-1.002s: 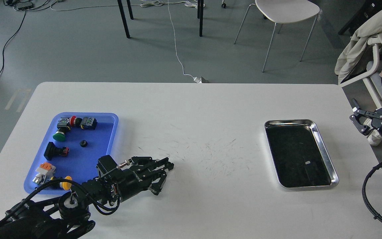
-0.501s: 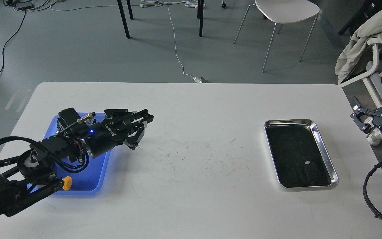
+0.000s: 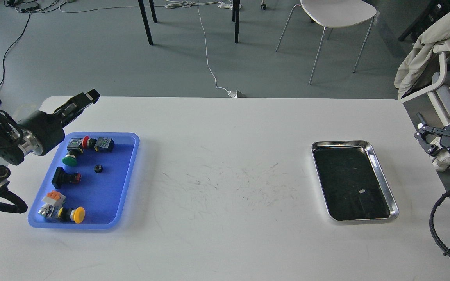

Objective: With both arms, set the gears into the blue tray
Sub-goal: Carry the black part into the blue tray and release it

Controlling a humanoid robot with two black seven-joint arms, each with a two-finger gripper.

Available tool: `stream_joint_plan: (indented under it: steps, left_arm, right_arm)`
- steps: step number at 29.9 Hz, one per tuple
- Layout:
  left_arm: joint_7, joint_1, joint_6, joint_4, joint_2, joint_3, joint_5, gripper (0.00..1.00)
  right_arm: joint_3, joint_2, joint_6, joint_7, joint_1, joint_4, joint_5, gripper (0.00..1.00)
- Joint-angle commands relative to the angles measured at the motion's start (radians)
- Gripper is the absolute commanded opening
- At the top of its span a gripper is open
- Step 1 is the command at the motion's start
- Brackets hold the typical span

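While one gear (image 3: 98, 168) lies in the tray (image 3: 129, 177), left tool (image 3: 81, 102) reaches over the desk's (image 3: 225, 234) far-left corner, open or shut unclear, empty; right tool (image 3: 443, 134) spread, empty.

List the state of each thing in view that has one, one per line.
left gripper: raised beyond the blue tray's far-left corner, open or shut unclear
right gripper: open, off the table's right edge
gear: lying in the blue tray
blue tray: holds push-button switches and one gear
silver tray: no gears visible in it
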Motion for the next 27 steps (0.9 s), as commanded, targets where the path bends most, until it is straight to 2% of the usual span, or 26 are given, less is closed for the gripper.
stream_joint_plan:
  steps: [1, 6, 12, 19, 27]
  left_arm:
    - [0.006, 0.011, -0.079, 0.004, 0.045, 0.007, -0.105, 0.08]
    - [0.009, 0.039, -0.125, -0.014, 0.086, 0.037, -0.099, 0.08]
    - [0.011, 0.053, -0.12, -0.115, 0.117, 0.131, 0.057, 0.08]
    - [0.018, 0.059, -0.114, -0.137, 0.112, 0.195, 0.281, 0.08]
    - [0.078, 0.076, -0.071, -0.111, 0.068, 0.218, 0.398, 0.08]
  right_arm:
    - [-0.004, -0.002, -0.002, 0.0, 0.007, 0.0, 0.0, 0.95]
    - [-0.013, -0.002, -0.008, 0.0, 0.02, 0.002, 0.0, 0.95]
    - [-0.018, -0.002, -0.008, 0.0, 0.027, -0.001, 0.0, 0.95]
    - [-0.019, -0.002, -0.008, 0.0, 0.026, -0.003, 0.0, 0.95]
    - [-0.018, -0.002, -0.006, 0.0, 0.026, -0.004, 0.0, 0.95]
